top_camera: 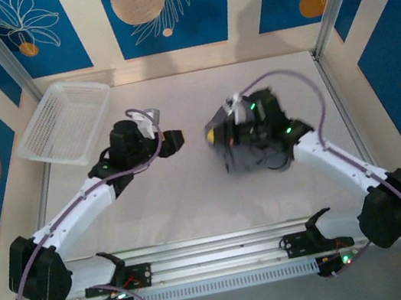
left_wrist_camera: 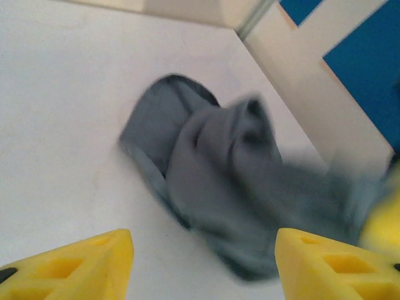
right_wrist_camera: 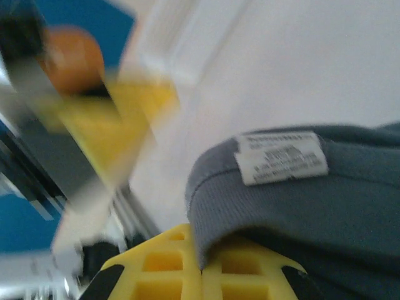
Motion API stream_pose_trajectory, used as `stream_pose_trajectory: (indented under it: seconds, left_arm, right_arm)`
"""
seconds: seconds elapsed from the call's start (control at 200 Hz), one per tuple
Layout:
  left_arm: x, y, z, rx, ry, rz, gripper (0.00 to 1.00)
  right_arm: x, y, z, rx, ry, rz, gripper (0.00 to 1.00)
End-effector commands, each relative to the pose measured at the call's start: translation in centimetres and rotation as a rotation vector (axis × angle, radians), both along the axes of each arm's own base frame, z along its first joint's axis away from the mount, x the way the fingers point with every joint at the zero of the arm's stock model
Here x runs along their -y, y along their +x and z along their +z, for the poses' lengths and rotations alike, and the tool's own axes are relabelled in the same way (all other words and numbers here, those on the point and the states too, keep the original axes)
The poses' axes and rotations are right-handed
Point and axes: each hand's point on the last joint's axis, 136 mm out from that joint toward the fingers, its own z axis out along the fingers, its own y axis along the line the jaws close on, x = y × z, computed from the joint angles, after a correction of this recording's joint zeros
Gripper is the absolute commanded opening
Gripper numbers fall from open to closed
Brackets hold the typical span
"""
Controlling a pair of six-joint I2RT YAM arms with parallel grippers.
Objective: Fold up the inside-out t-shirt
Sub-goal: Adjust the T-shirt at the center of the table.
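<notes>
**A:** What does the overhead view show?
**B:** A slate-grey t-shirt (top_camera: 243,161) hangs bunched right of centre over the white tabletop (top_camera: 195,205), from the right gripper (top_camera: 216,135). The left gripper (top_camera: 174,139) is near it, holding nothing. A white mesh basket (top_camera: 64,123) sits at the far left.
**A:** And the left wrist view?
**B:** Its 2 yellow jaws are spread wide. The crumpled shirt hangs over the tabletop ahead of them.
**A:** The right wrist view?
**B:** Blurred. The jaws are pressed together, pinching the collar edge near a white label (right_wrist_camera: 281,157).
</notes>
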Motion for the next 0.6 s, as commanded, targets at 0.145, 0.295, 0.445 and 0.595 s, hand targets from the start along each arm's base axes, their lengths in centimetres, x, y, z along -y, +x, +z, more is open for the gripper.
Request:
stream_pose_trajectory:
  seconds: [0.145, 0.295, 0.445, 0.595]
  left_arm:
    - [0.3, -1.5, -5.9, -0.232, 0.092, -0.109, 0.63]
    - [3.8, -2.1, -8.9, -0.302, 0.119, -0.24, 0.65]
    - [7.2, -1.9, -11.1, -0.321, 0.208, -0.307, 0.66]
    - [9.5, -2.5, -13.7, -0.382, 0.182, -0.361, 0.66]
  right_arm:
    - [1.5, -3.1, -2.0, 0.085, -0.088, -0.024, 0.54]
    - [7.5, 1.0, -3.6, 0.067, -0.297, -0.322, 0.56]
    - [9.3, 3.2, -7.5, 0.065, -0.519, -0.332, 0.64]
    - [7.8, 5.5, -10.0, 0.03, -0.601, -0.25, 0.75]
